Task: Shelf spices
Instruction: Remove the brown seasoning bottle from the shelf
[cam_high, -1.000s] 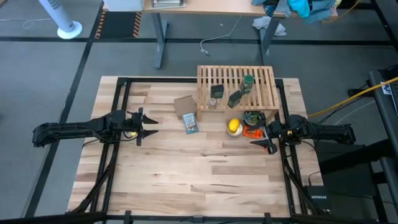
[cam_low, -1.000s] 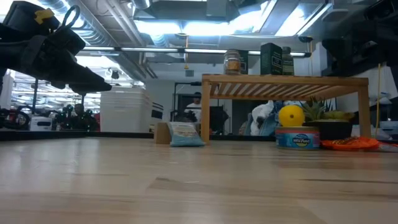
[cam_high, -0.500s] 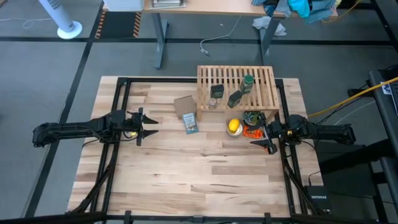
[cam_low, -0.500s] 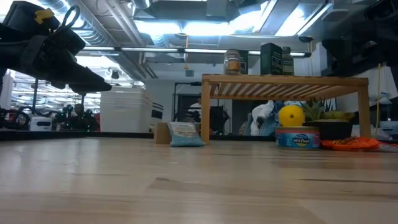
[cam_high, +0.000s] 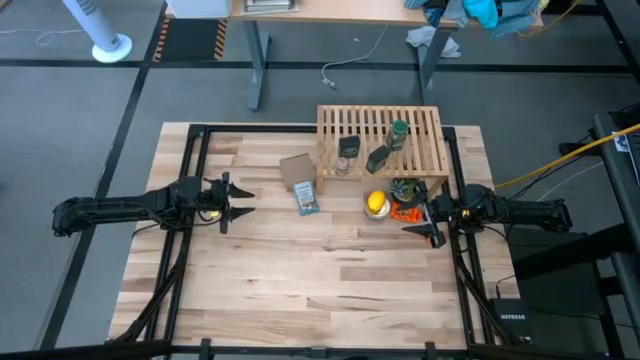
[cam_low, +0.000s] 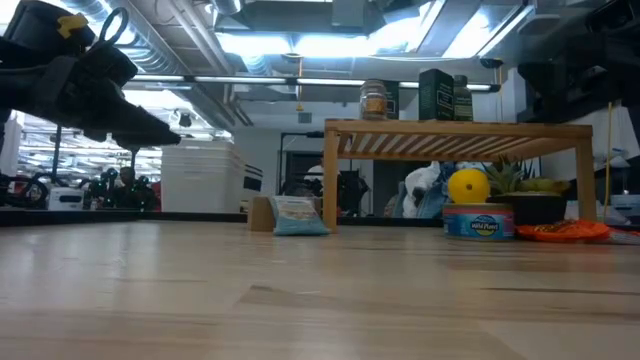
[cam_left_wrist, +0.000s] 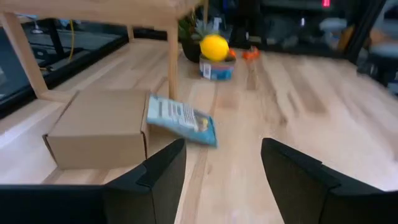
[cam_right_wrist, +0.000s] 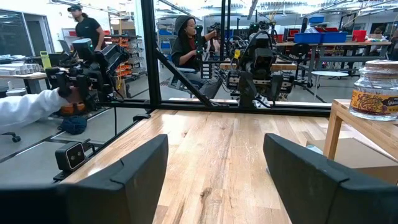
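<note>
1. Standing on the shelf (cam_high: 380, 140), at the table's twelve o'clock, are all four spices: green bottle (cam_high: 398, 133), glass jar (cam_high: 342, 166), two tins (cam_high: 378, 157).
2. Left gripper (cam_high: 243, 202) hovers at nine o'clock, fingers spread, empty.
3. Right gripper (cam_high: 412, 217) waits at three o'clock, spread, empty.

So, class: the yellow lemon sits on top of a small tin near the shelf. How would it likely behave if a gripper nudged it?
The lemon is rounded and perched on a tin with little flat contact, so a nudge would probably roll it off. Its rind looks smooth, so it may slip from narrow fingers. It seems firm, so likely not fragile.
</note>
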